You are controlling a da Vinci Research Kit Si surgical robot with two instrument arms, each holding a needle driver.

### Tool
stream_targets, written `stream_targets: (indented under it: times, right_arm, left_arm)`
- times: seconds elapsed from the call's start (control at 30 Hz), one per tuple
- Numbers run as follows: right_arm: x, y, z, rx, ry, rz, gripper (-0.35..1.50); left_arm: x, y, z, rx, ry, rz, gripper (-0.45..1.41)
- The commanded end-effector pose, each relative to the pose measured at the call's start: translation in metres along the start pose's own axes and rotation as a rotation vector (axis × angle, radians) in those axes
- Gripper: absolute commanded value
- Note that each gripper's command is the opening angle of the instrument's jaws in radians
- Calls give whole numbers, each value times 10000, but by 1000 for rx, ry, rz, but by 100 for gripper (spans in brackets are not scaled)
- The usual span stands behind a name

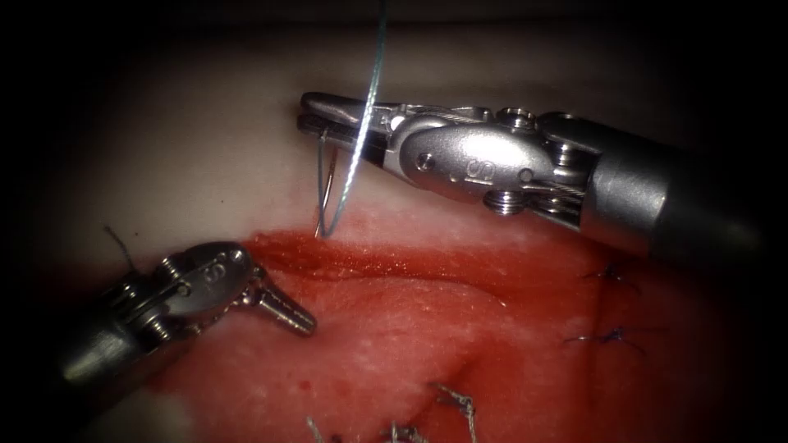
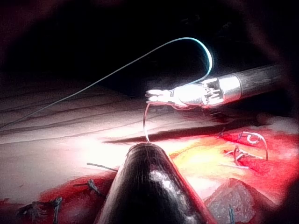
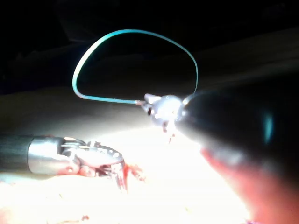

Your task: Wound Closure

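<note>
My right tool (image 1: 304,113) reaches in from the right, jaws shut on the curved needle (image 1: 322,184) near its tail end. The needle hangs down from the jaws, and its tip meets the tissue (image 1: 394,328) at the far edge of the cut (image 1: 369,261), towards its left end. I cannot tell if the tip is in the tissue. Blue thread (image 1: 365,107) arcs up across the right jaws and out of view. My left tool (image 1: 300,318) lies low on the left, jaws shut and holding nothing. In the left wrist view the right tool (image 2: 152,96) holds the needle (image 2: 145,123) under a thread loop (image 2: 187,39).
Finished stitches with cut thread ends sit on the right (image 1: 611,275) (image 1: 611,336) and along the near edge (image 1: 455,402). Red fluid wets the tissue around the cut. In the right wrist view the left tool (image 3: 119,173) lies below the thread loop (image 3: 121,32).
</note>
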Motion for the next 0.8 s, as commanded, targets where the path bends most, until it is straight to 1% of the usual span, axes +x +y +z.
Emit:
stream_targets:
  times: [0.03, 0.1, 0.27, 0.63, 0.8]
  right_arm:
    - [-3, -16, 8, 7, -5, -2, -35]
    - [-4, -17, 8, 6, -8, -1, -35]
    - [-4, -16, 9, -34, -1, -60, -35]
    - [-4, -8, 15, -63, 1, -145, -35]
    - [-3, -6, 21, -73, 8, -159, -35]
  left_arm:
    - [13, -4, -5, 2, 2, 12, -45]
    - [12, -4, -4, 4, -9, 3, -45]
    - [11, -4, -6, 4, -21, -6, -45]
    - [8, -3, -11, 1, -35, -43, -45]
    - [7, -2, -15, -4, -41, -53, -45]
